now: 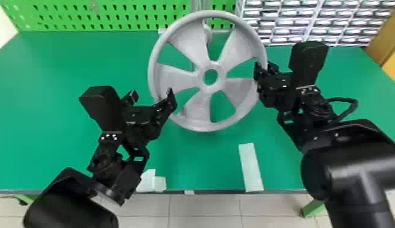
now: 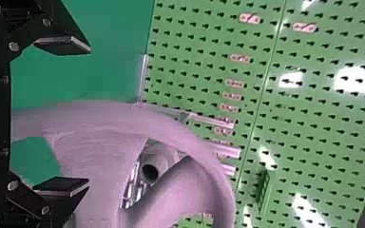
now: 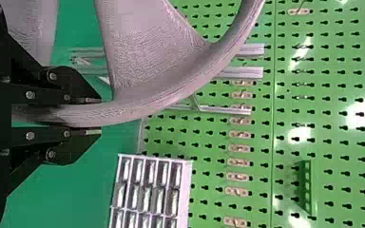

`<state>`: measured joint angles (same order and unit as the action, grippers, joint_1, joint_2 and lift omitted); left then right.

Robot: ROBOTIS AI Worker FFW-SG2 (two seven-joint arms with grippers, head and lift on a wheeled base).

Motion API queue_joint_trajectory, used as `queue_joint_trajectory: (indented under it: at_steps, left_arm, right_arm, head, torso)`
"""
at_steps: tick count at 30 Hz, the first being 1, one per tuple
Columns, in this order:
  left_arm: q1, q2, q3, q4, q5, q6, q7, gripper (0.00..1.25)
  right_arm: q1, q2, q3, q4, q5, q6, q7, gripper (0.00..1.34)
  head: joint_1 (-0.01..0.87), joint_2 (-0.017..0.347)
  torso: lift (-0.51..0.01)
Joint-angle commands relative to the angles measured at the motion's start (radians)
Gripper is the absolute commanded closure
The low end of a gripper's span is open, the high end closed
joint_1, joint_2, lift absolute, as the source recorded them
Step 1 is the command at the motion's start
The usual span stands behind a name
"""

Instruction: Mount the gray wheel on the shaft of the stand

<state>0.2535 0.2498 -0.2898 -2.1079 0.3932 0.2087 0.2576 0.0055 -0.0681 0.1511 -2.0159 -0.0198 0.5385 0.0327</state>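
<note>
Gray plastic-looking, the five-spoked wheel (image 1: 202,77) is held above the green tabletop (image 1: 69,66), in front of the stand (image 1: 196,5). The right gripper (image 1: 264,66) grips its rim at the wheel's right side; in the right wrist view that gripper's (image 3: 100,116) two fingers close on the rim from either side. The left gripper (image 1: 151,92) is by the rim's lower left, its fingers spread wide with nothing pinched between them. The wheel is off the shaft (image 2: 158,158), whose hollow end shows between two spokes in the left wrist view. A white strip (image 1: 250,167) lies toward the table's front edge. Behind stand a green pegboard (image 1: 114,15) and a small-drawer cabinet (image 1: 310,22).
</note>
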Motion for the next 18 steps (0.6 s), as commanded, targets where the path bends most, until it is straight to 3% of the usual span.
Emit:
queue_joint_trajectory:
  at_steps: [1,18]
  left_arm:
    - [-0.008,0.002,0.001,0.034,0.026,0.000,-0.008,0.28]
    - [-0.022,0.000,-0.006,0.118,0.104,-0.063,-0.008,0.29]
  right_arm:
    - [-0.012,0.001,0.008,0.009,-0.006,-0.022,-0.002,1.19]
    - [-0.009,-0.002,0.028,0.016,-0.034,-0.103,-0.025,1.19]
  head:
    - [0.865,0.052]
    - [0.865,0.052]
  torso:
    - [-0.101]
    - [-0.101]
